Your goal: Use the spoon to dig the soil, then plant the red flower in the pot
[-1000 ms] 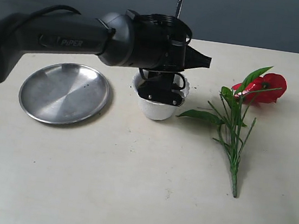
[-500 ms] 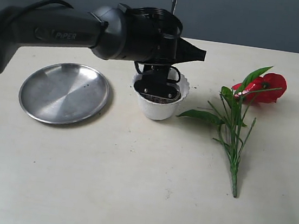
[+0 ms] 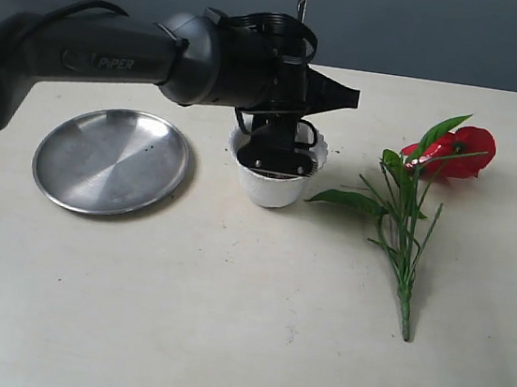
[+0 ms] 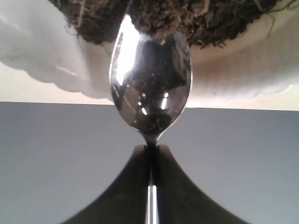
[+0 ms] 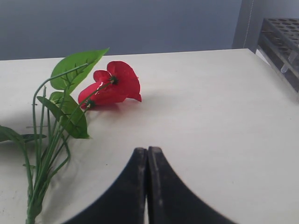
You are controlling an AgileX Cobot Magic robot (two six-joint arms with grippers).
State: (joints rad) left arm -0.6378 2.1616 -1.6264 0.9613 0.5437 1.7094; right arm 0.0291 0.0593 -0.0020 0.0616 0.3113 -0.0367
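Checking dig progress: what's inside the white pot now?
Dark soil, with the spoon dug into it tip-first. The left tool hides most of the pot mouth from outside.

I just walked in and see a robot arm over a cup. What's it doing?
The left gripper is shut on a steel spoon, its bowl dug into the soil in the white pot. The red flower lies on the table, not planted yet. The right gripper, shut and empty, points toward it.

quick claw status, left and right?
left claw: closed on the spoon, its bowl at the soil in the pot.
right claw: closed, holding nothing, short of the red flower.
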